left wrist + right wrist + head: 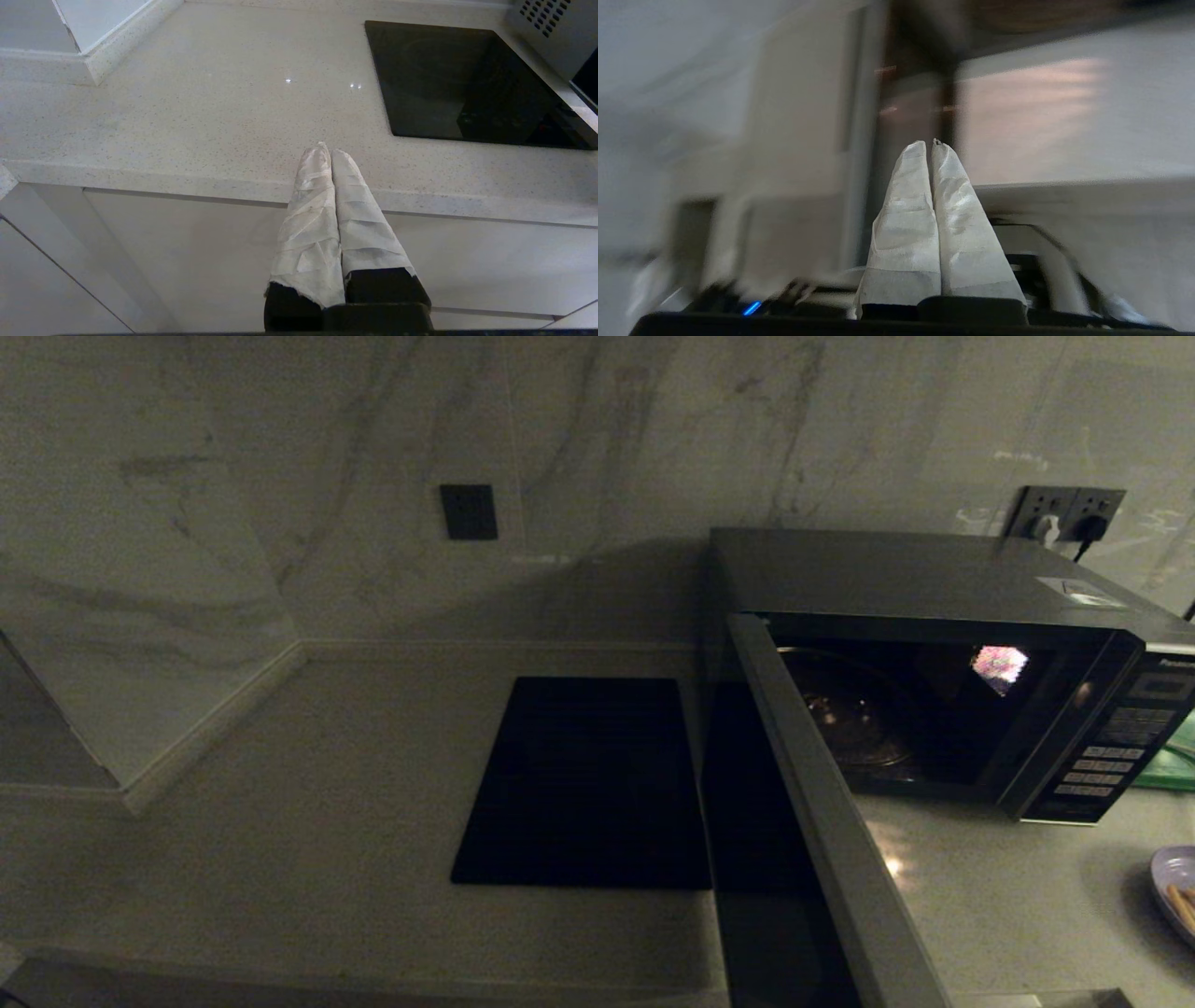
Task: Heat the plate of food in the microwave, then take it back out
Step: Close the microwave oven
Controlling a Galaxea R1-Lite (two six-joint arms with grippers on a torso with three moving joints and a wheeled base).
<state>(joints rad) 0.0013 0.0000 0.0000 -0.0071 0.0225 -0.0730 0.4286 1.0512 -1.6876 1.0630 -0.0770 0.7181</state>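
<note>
Standing open-doored, the microwave (943,663) reads "Pana…" above its button panel (1106,761).

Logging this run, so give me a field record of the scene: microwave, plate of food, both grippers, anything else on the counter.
microwave: on the counter, door swung open toward the camera, cavity holding only its glass turntable
plate of food: on the counter in front of the microwave's button panel, at the head view's right edge, not inside
left gripper: shut, holding nothing, near the counter's front edge
right gripper: shut, holding nothing; surroundings blurred
black slab: flat on the counter, left of the microwave
wall sockets: behind the microwave
</note>
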